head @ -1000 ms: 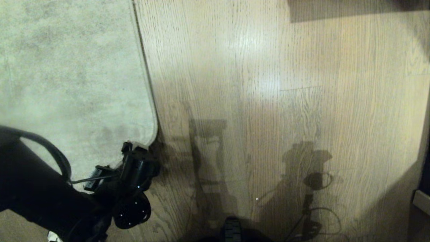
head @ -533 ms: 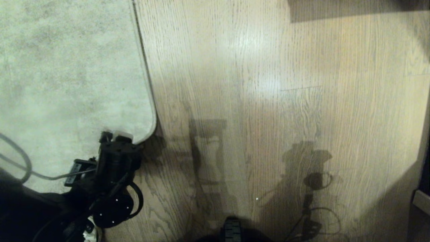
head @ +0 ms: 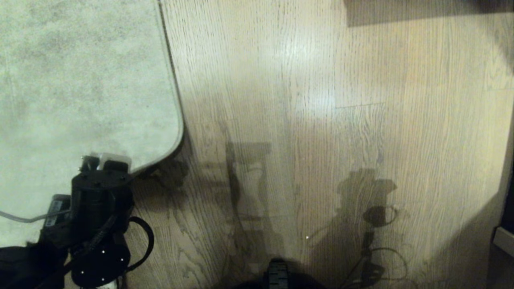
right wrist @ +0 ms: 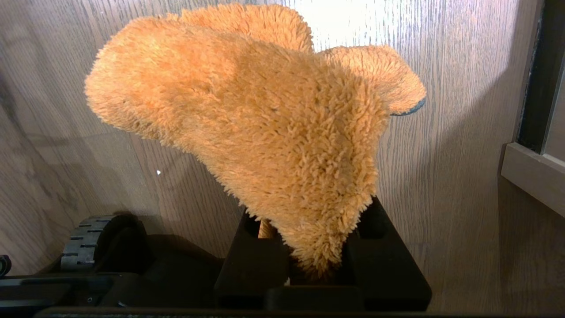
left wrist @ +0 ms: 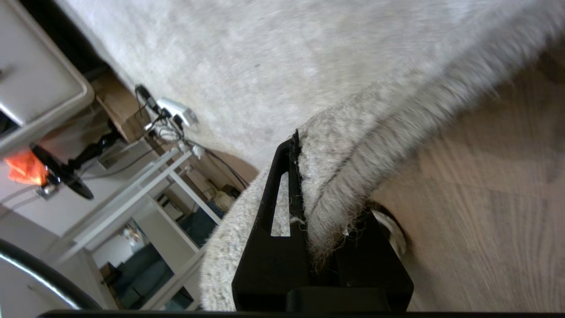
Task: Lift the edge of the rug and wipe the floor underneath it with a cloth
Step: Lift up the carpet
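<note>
The pale grey rug (head: pixel 80 80) covers the left of the wood-plank floor (head: pixel 321 120). At the rug's near corner my left gripper (head: pixel 106 160) is shut on the rug edge (head: pixel 176 136). In the left wrist view the furry hem (left wrist: pixel 353 176) is pinched between the black fingers (left wrist: pixel 273 212), and the corner stands raised off the floor (left wrist: pixel 485 221). My right gripper (right wrist: pixel 315 247) shows only in its wrist view, shut on the orange fuzzy cloth (right wrist: pixel 265 123), which hangs above the planks.
A dark furniture edge (head: pixel 504 237) stands at the far right, and a base wheel (head: pixel 277 275) shows at the bottom. Beyond the rug, a power strip with cables (left wrist: pixel 176 112) and white shelving (left wrist: pixel 132 190) are in the left wrist view.
My left arm has drawn back to the left with the rug corner in its grip. The corner has shifted left and uncovered a little more floor. The right arm has not moved.
</note>
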Robot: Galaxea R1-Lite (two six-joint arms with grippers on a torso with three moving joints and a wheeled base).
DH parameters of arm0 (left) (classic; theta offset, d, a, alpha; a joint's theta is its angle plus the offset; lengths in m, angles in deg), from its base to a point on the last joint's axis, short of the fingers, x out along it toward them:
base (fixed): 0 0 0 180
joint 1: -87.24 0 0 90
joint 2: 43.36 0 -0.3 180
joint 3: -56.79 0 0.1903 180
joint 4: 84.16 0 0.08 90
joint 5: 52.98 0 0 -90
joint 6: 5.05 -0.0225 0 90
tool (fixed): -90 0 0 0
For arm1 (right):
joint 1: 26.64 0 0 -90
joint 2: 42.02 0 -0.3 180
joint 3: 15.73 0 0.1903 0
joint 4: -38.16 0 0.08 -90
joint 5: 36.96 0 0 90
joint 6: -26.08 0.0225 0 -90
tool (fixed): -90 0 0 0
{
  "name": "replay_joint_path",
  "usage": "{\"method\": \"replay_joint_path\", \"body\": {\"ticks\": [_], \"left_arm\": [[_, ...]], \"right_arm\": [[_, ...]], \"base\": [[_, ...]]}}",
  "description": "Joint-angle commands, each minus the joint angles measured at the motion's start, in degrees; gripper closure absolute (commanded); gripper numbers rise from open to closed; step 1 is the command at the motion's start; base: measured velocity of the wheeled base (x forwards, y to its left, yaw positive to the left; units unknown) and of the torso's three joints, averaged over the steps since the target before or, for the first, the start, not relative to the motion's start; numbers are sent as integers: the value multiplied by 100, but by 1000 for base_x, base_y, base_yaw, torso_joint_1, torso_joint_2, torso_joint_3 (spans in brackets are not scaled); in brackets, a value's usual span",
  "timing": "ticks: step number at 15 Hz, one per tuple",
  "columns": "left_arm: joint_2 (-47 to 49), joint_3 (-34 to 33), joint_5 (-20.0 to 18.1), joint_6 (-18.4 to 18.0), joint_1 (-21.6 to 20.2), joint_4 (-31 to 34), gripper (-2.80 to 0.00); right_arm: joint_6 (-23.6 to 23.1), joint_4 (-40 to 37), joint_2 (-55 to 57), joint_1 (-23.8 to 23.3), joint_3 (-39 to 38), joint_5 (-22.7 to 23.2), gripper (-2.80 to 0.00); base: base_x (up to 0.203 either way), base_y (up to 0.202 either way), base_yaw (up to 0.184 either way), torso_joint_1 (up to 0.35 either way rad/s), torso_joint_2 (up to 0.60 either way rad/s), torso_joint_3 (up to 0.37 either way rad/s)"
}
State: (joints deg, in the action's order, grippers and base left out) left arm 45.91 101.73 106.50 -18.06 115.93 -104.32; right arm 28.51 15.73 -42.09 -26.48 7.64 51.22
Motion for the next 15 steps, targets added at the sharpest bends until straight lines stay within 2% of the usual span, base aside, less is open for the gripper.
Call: {"method": "replay_joint_path", "body": {"ticks": [1, 7, 11, 15], "left_arm": [[-446, -213, -70, -4, -204, -27, 0], [-759, -441, -726, 139, -879, -33, 0], [-853, -452, -762, 264, -927, -41, 0], [-1055, -543, -926, 197, -904, -19, 0]], "right_arm": [[4, 3, 7, 2, 0, -3, 0], [4, 3, 7, 2, 0, -3, 0], [4, 3, 7, 2, 0, -3, 0], [4, 3, 7, 2, 0, -3, 0]], "base": [[0, 0, 0, 0, 0, 0], [0, 0, 0, 0, 0, 0], [0, 0, 0, 0, 0, 0], [0, 0, 0, 0, 0, 0]]}}
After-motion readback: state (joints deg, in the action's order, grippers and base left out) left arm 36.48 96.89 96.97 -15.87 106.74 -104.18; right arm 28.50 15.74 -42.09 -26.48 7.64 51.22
